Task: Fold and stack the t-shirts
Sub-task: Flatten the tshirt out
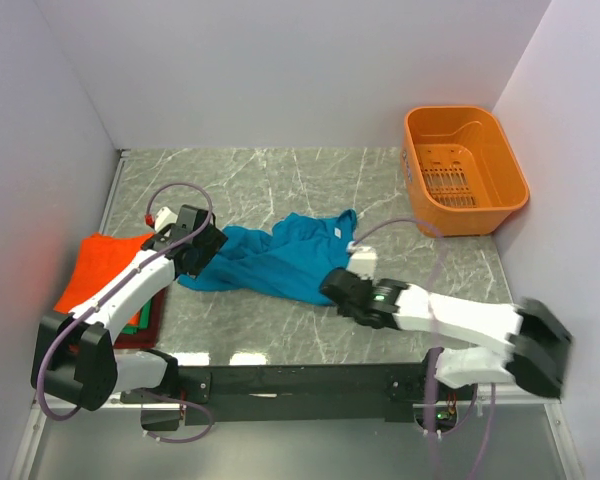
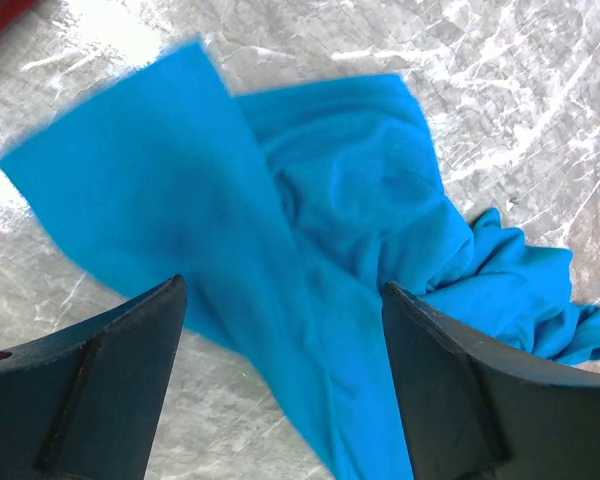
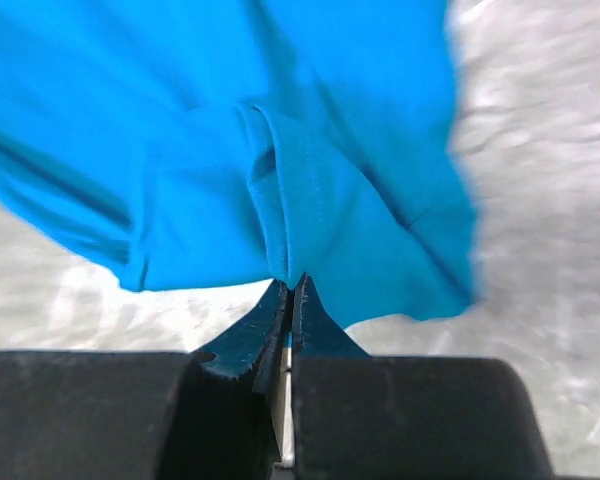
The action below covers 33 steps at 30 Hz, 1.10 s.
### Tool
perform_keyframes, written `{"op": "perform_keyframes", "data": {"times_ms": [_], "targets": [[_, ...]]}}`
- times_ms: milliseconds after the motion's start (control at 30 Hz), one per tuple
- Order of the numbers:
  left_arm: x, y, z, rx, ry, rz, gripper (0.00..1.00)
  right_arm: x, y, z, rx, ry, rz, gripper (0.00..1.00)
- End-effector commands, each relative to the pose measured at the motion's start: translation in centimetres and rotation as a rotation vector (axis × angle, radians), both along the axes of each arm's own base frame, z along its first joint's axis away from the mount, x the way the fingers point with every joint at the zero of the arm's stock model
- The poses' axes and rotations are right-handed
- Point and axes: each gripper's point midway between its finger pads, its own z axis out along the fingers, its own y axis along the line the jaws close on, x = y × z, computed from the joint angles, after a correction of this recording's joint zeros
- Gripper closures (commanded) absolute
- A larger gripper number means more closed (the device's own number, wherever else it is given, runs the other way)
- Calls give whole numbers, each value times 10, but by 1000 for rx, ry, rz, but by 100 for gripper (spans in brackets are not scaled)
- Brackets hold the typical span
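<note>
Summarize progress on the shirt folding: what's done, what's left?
Done: a folded stack sits at the left of the table, orange shirt on top. In hand: the teal shirt lies crumpled mid-table. The right gripper is shut on its edge, and the left gripper is open over its other end. Left: fold the teal shirt and add it to the stack.

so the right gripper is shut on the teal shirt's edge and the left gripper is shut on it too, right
Not quite. The right gripper is shut on the edge of the teal shirt, but the left gripper is open, not shut. The left wrist view shows its fingers standing wide apart over the cloth, clamping nothing.
</note>
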Motion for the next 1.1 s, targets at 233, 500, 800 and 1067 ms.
{"op": "perform_keyframes", "data": {"times_ms": [233,500,800,1067], "targets": [[-11,-16,-16,-75,1,-58,23,1,-76,63,153,-144,-154,93],[-39,-16,-54,-37,126,4,35,-12,-58,35,214,-43,-99,77],[-46,7,-60,50,218,180,46,-12,-50,32,265,-44,-85,72],[-28,2,-56,64,253,232,47,-9,-45,34,276,-56,-66,72]]}}
